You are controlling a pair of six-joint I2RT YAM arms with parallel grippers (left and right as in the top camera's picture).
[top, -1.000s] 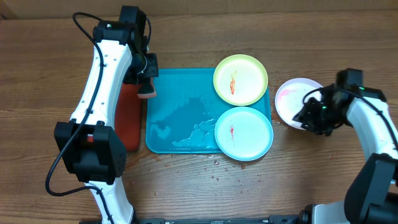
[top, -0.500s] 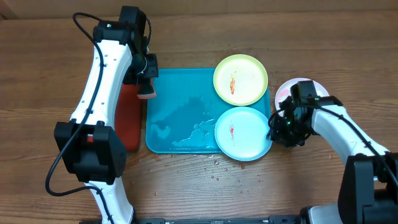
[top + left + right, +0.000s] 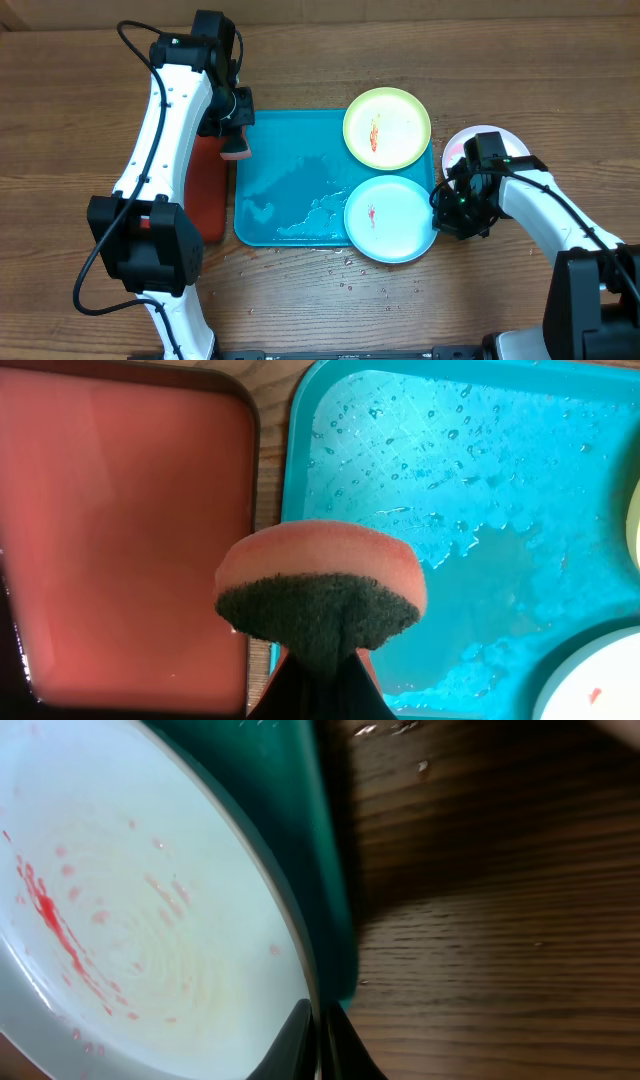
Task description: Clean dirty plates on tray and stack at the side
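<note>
The turquoise tray [image 3: 290, 195] lies mid-table, wet. A yellow-green-rimmed plate [image 3: 387, 127] with a red smear sits on its far right corner. A mint-blue-rimmed plate [image 3: 390, 217] with a red smear sits on its near right corner. A white plate [image 3: 465, 158] with pink smears lies on the table to the right, partly behind my right arm. My right gripper [image 3: 440, 210] is shut on the mint-blue plate's right rim [image 3: 300, 960]. My left gripper [image 3: 236, 138] is shut on a pink sponge [image 3: 320, 565] with a dark scrub face, held over the tray's left edge [image 3: 300, 450].
A red, black-rimmed tray [image 3: 207, 195] lies just left of the turquoise tray and fills the left of the left wrist view [image 3: 120, 530]. Water drops dot the wood in front of the turquoise tray [image 3: 350, 270].
My right gripper moved from the white plate leftward to the mint-blue plate's right rim and shut on it; the plate has shifted slightly left. The left arm has not moved.
</note>
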